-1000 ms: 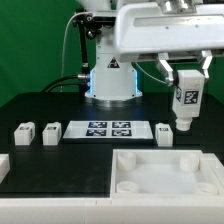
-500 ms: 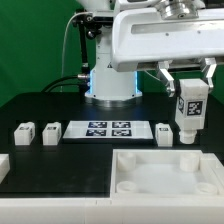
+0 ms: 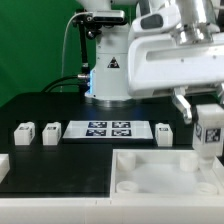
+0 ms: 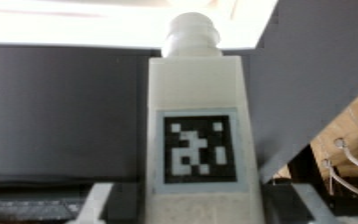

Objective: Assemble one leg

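Gripper: gripper with two grey fingers clamped on one white plastic leg [image 3: 209,133], upright, with a black-and-white square tag.
Leg's place: over the large white raised-rim tray [image 3: 150,162], at the exterior view's right.
Loose pieces: three small white blocks [image 3: 164,132] on the black table [image 3: 60,100].
Marker board [image 3: 108,130]: one, four tags.

The gripper [image 3: 207,108], clamped on the leg [image 3: 210,135], is now further toward the exterior view's right and lower than a second ago. The leg has come from beside the tray [image 3: 140,156] to its right-hand end, where its lower tip overlaps the far rim. The arm [image 3: 170,60] looms larger.
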`<state>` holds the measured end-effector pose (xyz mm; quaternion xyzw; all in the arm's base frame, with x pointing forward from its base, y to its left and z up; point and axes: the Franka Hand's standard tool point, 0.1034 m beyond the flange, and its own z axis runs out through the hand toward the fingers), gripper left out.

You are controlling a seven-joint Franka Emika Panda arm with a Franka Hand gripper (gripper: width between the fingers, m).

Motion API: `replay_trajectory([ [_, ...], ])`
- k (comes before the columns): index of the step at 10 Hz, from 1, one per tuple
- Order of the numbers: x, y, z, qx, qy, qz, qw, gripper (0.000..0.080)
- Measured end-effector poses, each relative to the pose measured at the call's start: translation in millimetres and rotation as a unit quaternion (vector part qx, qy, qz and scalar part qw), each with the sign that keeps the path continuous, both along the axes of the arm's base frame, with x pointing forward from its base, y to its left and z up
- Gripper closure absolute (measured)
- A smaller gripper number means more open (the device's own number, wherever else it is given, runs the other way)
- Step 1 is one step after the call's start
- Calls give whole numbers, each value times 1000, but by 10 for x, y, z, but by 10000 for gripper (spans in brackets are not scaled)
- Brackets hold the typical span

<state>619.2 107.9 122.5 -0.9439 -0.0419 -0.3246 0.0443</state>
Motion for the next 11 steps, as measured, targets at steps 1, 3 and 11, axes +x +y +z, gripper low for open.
replay_trajectory([
  [1, -21, 42, -96, 2, 8, -1, 1000, 508],
  [3, -31, 41, -196, 0, 19, 0, 1000, 508],
  [11, -34, 51, -353, -1, 24, 0, 1000, 508],
])
